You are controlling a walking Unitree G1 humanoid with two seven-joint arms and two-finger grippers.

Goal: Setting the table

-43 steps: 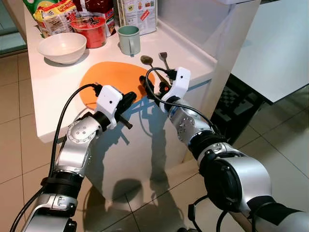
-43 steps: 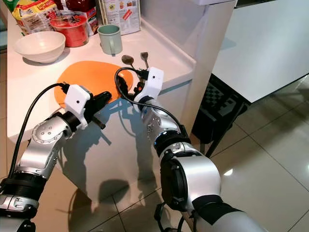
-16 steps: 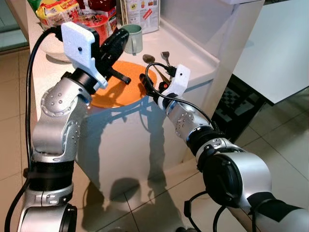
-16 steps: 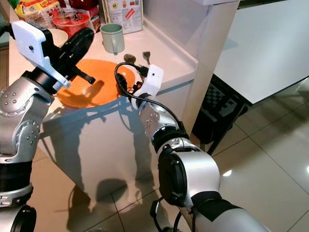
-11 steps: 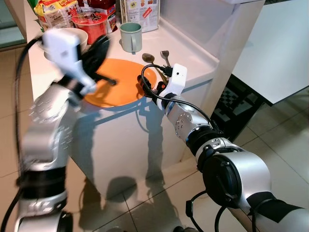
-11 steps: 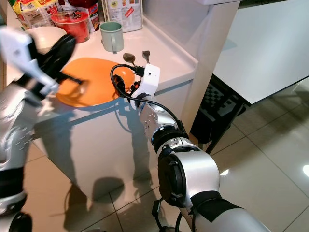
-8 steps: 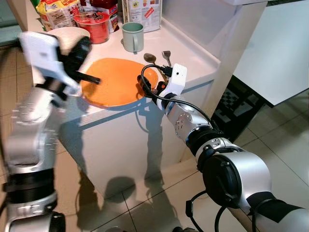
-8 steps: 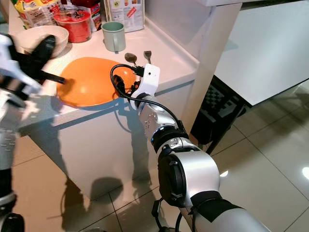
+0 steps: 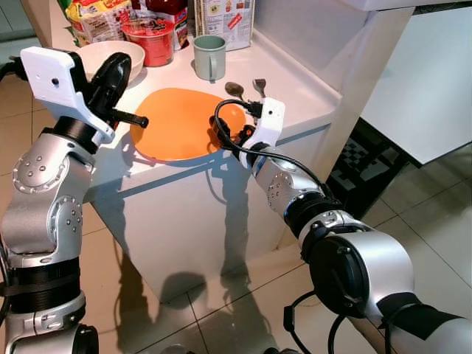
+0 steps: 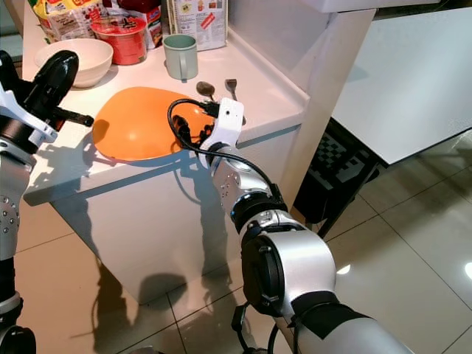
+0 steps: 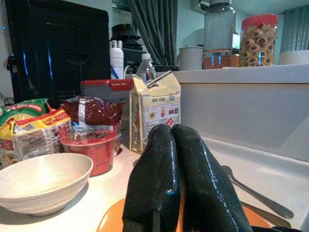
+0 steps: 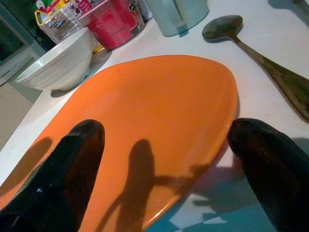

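An orange plate (image 9: pixel 181 122) lies flat at the front of the white counter (image 9: pixel 295 96). My right gripper (image 12: pixel 166 135) is open at the plate's near right rim, with one finger on each side of the rim and nothing gripped. A spoon (image 9: pixel 234 90) and a fork (image 9: pixel 258 85) lie just beyond it. My left gripper (image 9: pixel 116 68) is raised above the counter's left end with its fingers (image 11: pixel 157 164) pressed shut on nothing. It hovers beside a white bowl (image 9: pixel 92 55) and left of the plate. A green mug (image 9: pixel 209 57) stands behind the plate.
A red noodle cup (image 9: pixel 147 33), snack packets (image 9: pixel 96 18) and a carton (image 9: pixel 225 18) line the counter's back. A white wall panel (image 9: pixel 361 66) rises at the counter's right end. Beyond it stand a white table (image 9: pixel 435 81) and a dark chair (image 9: pixel 361 162). The floor is tiled.
My left arm has swung up from near the counter's front edge and across to the left, beside the bowl. The right gripper has stayed at the plate's rim. The camera has shifted slightly.
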